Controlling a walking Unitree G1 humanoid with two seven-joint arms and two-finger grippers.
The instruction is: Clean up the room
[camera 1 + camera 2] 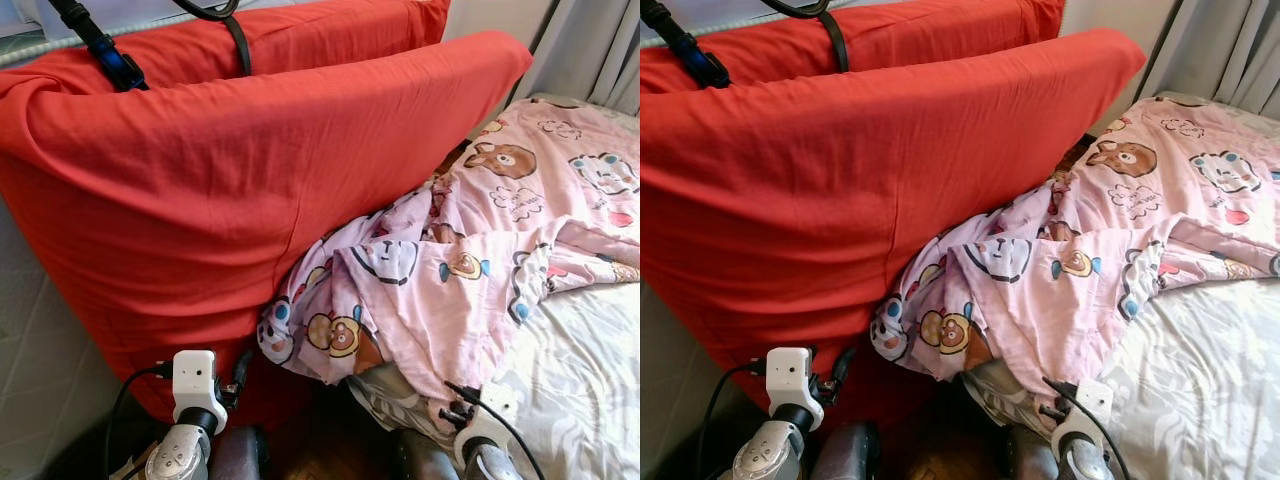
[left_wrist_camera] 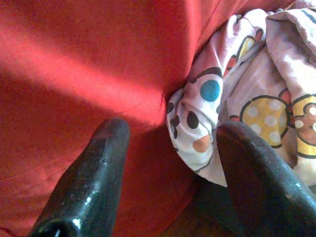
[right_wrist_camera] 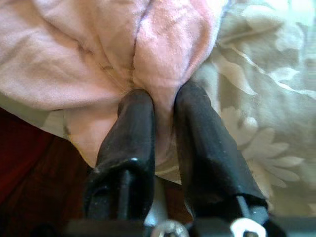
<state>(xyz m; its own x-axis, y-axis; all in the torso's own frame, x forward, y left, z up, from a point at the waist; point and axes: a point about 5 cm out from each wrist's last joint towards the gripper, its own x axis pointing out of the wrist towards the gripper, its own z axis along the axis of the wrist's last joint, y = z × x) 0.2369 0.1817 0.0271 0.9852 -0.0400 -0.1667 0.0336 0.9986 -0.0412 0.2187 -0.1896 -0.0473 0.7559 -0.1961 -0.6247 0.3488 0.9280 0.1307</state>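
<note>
The pink cartoon blanket (image 1: 470,250) covers most of the bed's far part, but the grey floral sheet (image 1: 590,380) lies bare at the near right. The red cushion (image 1: 230,190) runs off the left edge (top strap (image 1: 238,40) cut off too).

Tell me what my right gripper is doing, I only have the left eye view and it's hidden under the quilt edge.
Observer: The right gripper is shut on a fold of the pink quilt, at the grey floral sheet.
Operator: And the left one?
Observer: The left gripper is open, pointing at the seam where the red mattress meets the quilt's hanging corner.
Operator: Is it touching anything?
Observer: I can't tell; nothing sits between its fingers.
</note>
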